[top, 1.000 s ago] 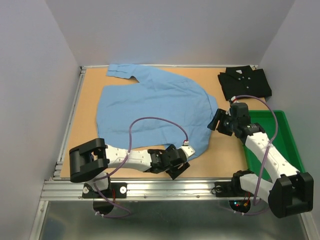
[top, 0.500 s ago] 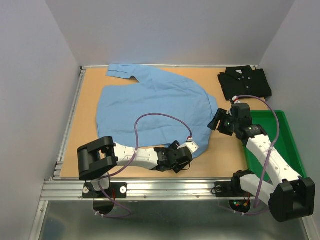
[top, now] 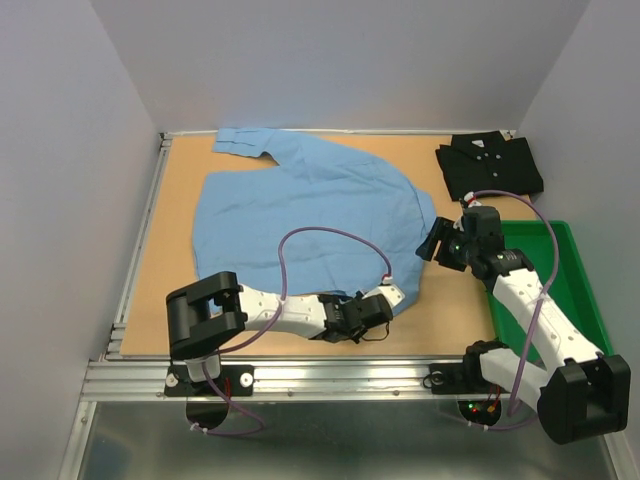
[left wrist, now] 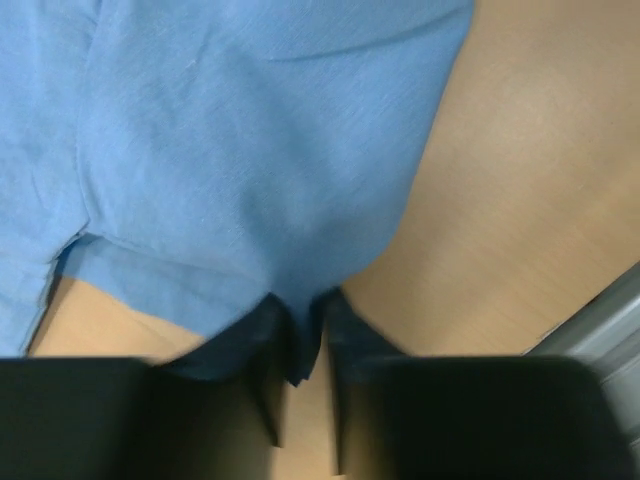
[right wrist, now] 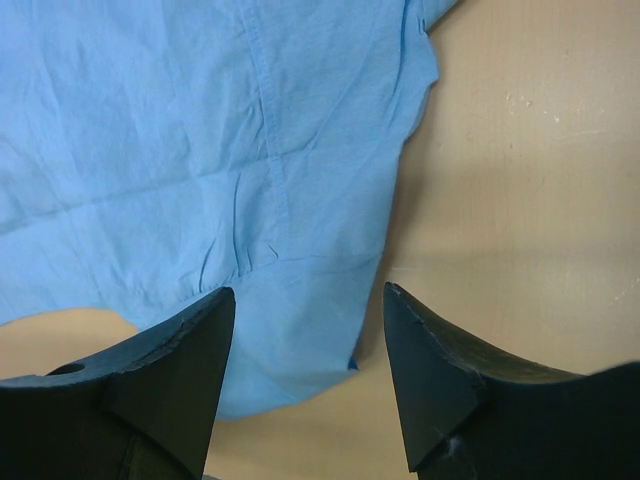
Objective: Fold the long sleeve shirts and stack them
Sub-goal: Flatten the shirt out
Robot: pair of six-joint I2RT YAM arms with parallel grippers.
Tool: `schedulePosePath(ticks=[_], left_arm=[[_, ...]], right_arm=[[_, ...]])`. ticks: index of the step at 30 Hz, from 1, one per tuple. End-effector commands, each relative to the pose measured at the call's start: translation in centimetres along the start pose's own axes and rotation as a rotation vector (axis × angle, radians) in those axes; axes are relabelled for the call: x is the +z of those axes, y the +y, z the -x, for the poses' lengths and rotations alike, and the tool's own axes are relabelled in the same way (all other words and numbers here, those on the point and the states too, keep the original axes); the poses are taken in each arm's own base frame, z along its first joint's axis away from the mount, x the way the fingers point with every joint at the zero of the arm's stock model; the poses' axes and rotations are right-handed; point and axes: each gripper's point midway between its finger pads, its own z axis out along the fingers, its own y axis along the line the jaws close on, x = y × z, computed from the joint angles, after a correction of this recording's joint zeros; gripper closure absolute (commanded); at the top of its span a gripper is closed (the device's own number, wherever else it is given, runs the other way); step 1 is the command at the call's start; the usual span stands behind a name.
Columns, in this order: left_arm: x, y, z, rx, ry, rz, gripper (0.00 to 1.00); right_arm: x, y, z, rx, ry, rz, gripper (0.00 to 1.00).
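The light blue long sleeve shirt (top: 310,215) lies spread flat on the brown table, its collar end toward the right. The black long sleeve shirt (top: 490,165) sits folded at the back right corner. My left gripper (top: 383,305) is low at the blue shirt's near right corner. In the left wrist view its fingers (left wrist: 262,335) have closed on a tip of the blue cloth (left wrist: 250,150). My right gripper (top: 428,243) hovers open over the shirt's right edge. In the right wrist view the blue cloth (right wrist: 200,150) lies between and below its spread fingertips (right wrist: 308,295).
A green plastic tray (top: 578,290) stands at the right, under the right arm. Bare tabletop (top: 450,300) shows between the blue shirt and the tray. Grey walls close in the left, back and right sides; a metal rail (top: 300,375) runs along the near edge.
My left arm slid right along the near edge to the blue shirt's corner, and its jaws closed on the cloth. The right arm barely moved.
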Motion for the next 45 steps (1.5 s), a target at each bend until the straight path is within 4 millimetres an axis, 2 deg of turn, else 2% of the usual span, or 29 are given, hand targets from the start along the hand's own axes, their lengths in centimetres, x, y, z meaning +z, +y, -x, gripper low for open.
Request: schedulePosePath(ticks=[1,2,5,9,10,12,13,15,16,18,20,21,23,25,29,31,32,33,34,35,36,38,40,45], left_arm=[[0.6,0.7,-1.6,0.016,0.08,0.04,0.94],[0.4,0.9,-1.1,0.009,0.07,0.038,1.0],[-0.9,1.2,1.9,-0.011,0.031,0.003,1.0],[-4.4,2.8,8.8,-0.133,-0.08,-0.123,1.0],[-5.5,3.4,10.2,-0.171,-0.113,-0.159,1.0],[-6.4,4.7,11.8,-0.28,-0.134,-0.24,1.0],[-6.2,8.2,12.6,-0.379,-0.153,-0.215,1.0],[-6.2,10.1,13.1,-0.512,-0.143,-0.285,1.0],[-5.9,12.9,13.2,-0.612,-0.143,-0.329,1.0],[-6.1,15.0,14.3,-0.744,-0.17,-0.411,1.0],[-6.5,16.7,15.1,-0.798,-0.187,-0.475,1.0],[-7.4,17.5,16.9,-0.768,-0.231,-0.468,1.0],[-8.6,18.1,18.7,-0.747,-0.264,-0.471,1.0],[-9.4,17.8,19.8,-0.75,-0.278,-0.521,1.0],[-10.7,17.2,21.7,-0.778,-0.321,-0.61,1.0],[-10.3,17.3,21.9,-0.785,-0.324,-0.607,1.0],[-9.9,17.3,21.8,-0.797,-0.313,-0.612,1.0],[-9.9,17.2,21.9,-0.8,-0.312,-0.619,1.0],[-9.8,17.2,22.0,-0.803,-0.313,-0.622,1.0],[-9.8,17.3,22.0,-0.804,-0.319,-0.618,1.0],[-9.8,17.4,22.1,-0.803,-0.322,-0.612,1.0],[-9.7,17.5,22.1,-0.803,-0.324,-0.6,1.0],[-9.4,17.5,21.8,-0.808,-0.314,-0.598,1.0],[-8.8,17.5,21.4,-0.822,-0.299,-0.588,1.0]], right_arm=[[-0.2,0.0,1.0,-0.023,-0.033,-0.007,0.34],[-0.2,0.0,1.2,-0.022,-0.038,-0.011,0.34],[-0.4,0.1,1.8,-0.03,-0.055,-0.017,0.34],[-0.6,0.5,2.7,-0.035,-0.072,-0.015,0.34],[-0.6,0.6,3.0,-0.037,-0.079,-0.015,0.34],[-0.5,0.7,3.2,-0.038,-0.079,-0.015,0.34],[-0.6,0.8,3.4,-0.04,-0.082,-0.014,0.34],[-0.5,0.8,3.6,-0.044,-0.083,-0.015,0.34],[-0.4,1.0,3.7,-0.045,-0.078,-0.007,0.34],[-0.3,1.1,3.8,-0.056,-0.072,-0.002,0.34],[-0.4,1.4,4.0,-0.076,-0.073,0.01,0.34],[-0.4,1.5,4.1,-0.084,-0.073,0.013,0.34],[-0.6,1.9,4.5,-0.109,-0.079,0.031,0.34],[-0.7,2.5,4.4,-0.136,-0.07,0.065,0.34],[-0.5,4.8,3.3,-0.211,-0.017,0.224,0.34],[-0.2,5.5,2.5,-0.215,0.0,0.287,0.35],[-0.2,6.7,2.8,-0.222,-0.022,0.356,0.36],[0.0,7.1,2.7,-0.225,-0.033,0.382,0.36],[0.6,7.1,1.8,-0.223,-0.021,0.403,0.36],[0.8,7.9,2.4,-0.237,-0.056,0.437,0.37],[1.3,8.3,1.9,-0.228,-0.038,0.457,0.37],[1.9,9.3,2.2,-0.239,-0.074,0.508,0.37],[2.7,10.4,1.5,-0.227,-0.055,0.553,0.37],[4.3,12.5,1.2,-0.211,-0.081,0.656,0.37]])
